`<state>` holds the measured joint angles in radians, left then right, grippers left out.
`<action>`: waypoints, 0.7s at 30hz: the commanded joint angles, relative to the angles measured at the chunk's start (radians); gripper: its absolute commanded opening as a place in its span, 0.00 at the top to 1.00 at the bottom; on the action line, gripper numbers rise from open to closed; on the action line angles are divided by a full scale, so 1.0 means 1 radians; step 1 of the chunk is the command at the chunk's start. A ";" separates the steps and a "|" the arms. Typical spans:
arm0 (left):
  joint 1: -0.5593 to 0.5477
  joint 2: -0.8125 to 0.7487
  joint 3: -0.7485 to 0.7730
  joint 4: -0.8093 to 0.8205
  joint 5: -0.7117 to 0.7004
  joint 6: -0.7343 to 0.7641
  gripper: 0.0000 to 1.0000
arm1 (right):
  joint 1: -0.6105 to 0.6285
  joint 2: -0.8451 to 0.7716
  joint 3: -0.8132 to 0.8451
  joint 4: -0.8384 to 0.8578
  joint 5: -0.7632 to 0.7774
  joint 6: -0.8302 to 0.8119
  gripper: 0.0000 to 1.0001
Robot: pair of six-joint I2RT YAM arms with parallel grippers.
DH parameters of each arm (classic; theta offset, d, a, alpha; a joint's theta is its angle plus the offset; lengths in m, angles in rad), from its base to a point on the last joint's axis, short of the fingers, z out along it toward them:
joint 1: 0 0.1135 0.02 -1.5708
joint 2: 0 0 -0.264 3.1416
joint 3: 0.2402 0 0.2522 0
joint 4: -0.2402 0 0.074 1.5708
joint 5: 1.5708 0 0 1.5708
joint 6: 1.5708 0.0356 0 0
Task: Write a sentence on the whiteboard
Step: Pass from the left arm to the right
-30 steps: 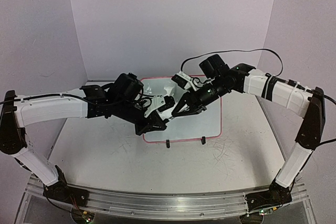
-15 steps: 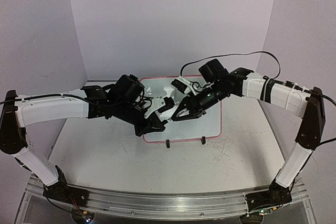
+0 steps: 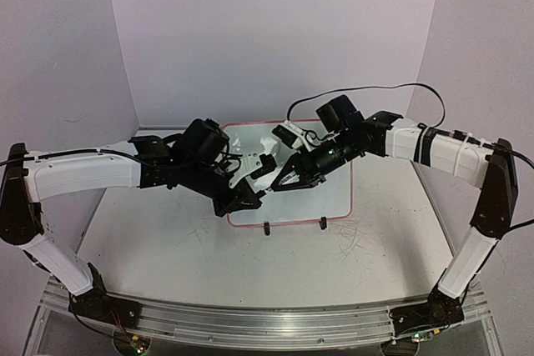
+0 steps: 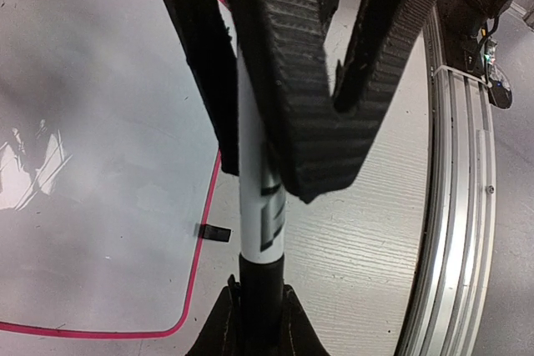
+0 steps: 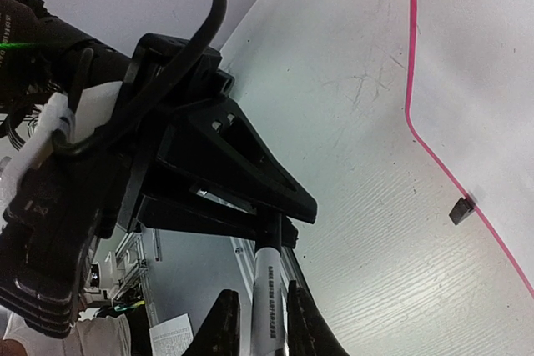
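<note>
Both arms meet over the whiteboard (image 3: 324, 203), which lies at the middle rear of the desk (image 3: 167, 248), and they cover its middle. Left pincer (image 3: 253, 198): clamped on the black end of a marker (image 4: 254, 198). Right pincer (image 3: 282, 184): closed on the marker's white barrel. A black cable (image 3: 367, 87) arcs above the right arm. The desk is scuffed white, with an aluminium rail (image 3: 250, 323) along its near edge and lavender walls (image 3: 275, 31) behind. The marker tip is hidden.

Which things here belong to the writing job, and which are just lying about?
Job: whiteboard, no writing visible yet; marker, gripped by left gripper and right gripper.
Lying about: black cable; aluminium rail; scuff marks on table.
</note>
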<state>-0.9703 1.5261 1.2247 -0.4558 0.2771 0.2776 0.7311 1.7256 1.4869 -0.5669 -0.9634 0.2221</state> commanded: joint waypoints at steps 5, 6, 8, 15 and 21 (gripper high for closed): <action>-0.004 0.002 0.065 0.043 0.021 -0.015 1.00 | 0.008 -0.034 -0.025 0.079 -0.032 0.044 0.82; -0.003 0.003 0.066 0.043 0.019 -0.017 1.00 | 0.008 -0.034 -0.026 0.080 -0.031 0.044 0.85; -0.004 0.005 0.068 0.043 0.019 -0.018 1.00 | 0.009 -0.037 -0.029 0.082 -0.027 0.043 0.93; -0.002 -0.034 0.058 0.050 -0.017 -0.055 0.68 | 0.008 -0.058 -0.059 0.101 -0.003 0.032 1.00; -0.002 -0.052 0.052 0.065 0.009 -0.058 0.63 | 0.008 -0.066 -0.073 0.119 -0.008 0.041 1.00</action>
<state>-0.9703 1.5180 1.2247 -0.4380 0.2674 0.2302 0.7322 1.7092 1.4183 -0.4961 -0.9661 0.2642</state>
